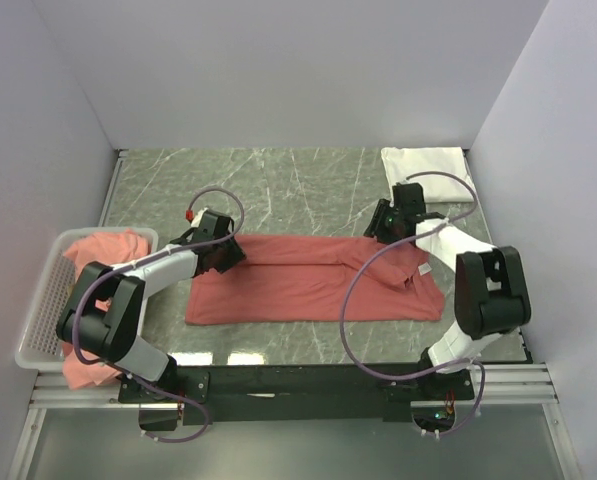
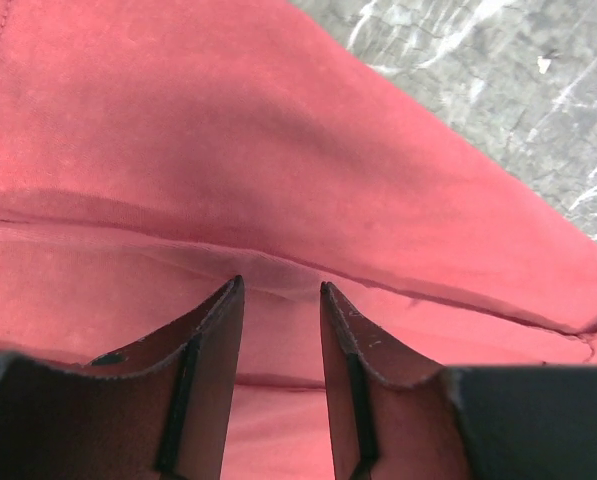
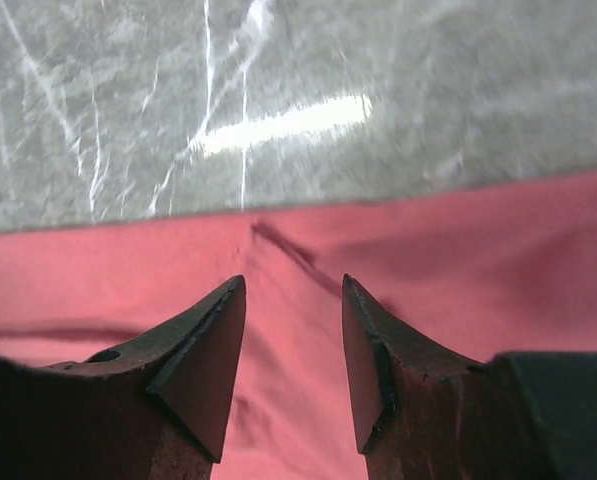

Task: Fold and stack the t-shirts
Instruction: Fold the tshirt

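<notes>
Overflowing basket (image 1: pixel 40 310) of salmon t-shirts (image 1: pixel 106 248)

A spread shirt (image 1: pixel 308 290) lies across the middle of the table (image 1: pixel 278 185). The left gripper (image 1: pixel 233 255) is over its far left edge and the right gripper (image 1: pixel 376 230) is over its far right edge. A folded shirt (image 1: pixel 423 162) lies in the far right corner. A basket (image 1: pixel 40 310) at the table's left edge holds heaped shirts (image 1: pixel 103 248).

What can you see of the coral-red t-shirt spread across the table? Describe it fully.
The coral-red t-shirt is soft, cotton-looking cloth lying flat on the marble table, folded lengthwise into a long band, rumpled at its right end. The left gripper and right gripper, both open, sit at its far edge.
</notes>
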Available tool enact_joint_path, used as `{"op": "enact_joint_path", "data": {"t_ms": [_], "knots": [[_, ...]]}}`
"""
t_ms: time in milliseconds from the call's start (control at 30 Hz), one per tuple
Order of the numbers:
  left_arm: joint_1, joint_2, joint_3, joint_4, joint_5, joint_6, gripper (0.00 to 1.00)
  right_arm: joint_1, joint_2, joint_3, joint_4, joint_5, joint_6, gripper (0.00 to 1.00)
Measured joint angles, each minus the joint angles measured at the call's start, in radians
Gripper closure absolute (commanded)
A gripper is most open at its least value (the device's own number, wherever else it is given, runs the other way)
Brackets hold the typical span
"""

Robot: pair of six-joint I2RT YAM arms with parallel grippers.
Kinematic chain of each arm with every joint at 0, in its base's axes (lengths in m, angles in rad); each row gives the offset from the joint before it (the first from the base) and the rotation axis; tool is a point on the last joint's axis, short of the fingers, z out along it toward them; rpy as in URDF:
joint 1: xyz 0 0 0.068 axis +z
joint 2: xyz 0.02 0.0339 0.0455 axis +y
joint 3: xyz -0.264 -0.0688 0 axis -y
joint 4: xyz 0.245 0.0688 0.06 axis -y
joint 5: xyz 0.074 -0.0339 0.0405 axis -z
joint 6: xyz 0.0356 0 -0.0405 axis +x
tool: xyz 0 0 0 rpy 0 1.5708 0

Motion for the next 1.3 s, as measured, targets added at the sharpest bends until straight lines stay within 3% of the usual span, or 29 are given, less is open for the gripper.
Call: {"op": "enact_joint_path", "data": {"t_ms": [433,700,800,1133,1300], "knots": [[0.0,-0.031,0.0,-0.003,-0.001,0.0,0.58,0.093,0.171,0.13,-0.02,0.099,-0.044,0.44],[0.0,-0.032,0.0,-0.003,-0.001,0.0,0.58,0.104,0.2,0.14,-0.031,0.112,-0.063,0.5],[0.0,-0.033,0.0,-0.003,-0.001,0.0,0.58,0.113,0.205,0.14,-0.032,0.113,-0.067,0.55],[0.0,-0.046,-0.001,-0.006,-0.008,0.0,0.58,0.119,0.204,0.137,-0.029,0.097,-0.067,0.89],[0.0,-0.062,-0.001,-0.014,-0.016,0.0,0.58,0.119,0.174,0.116,-0.023,0.081,-0.062,0.94]]}}
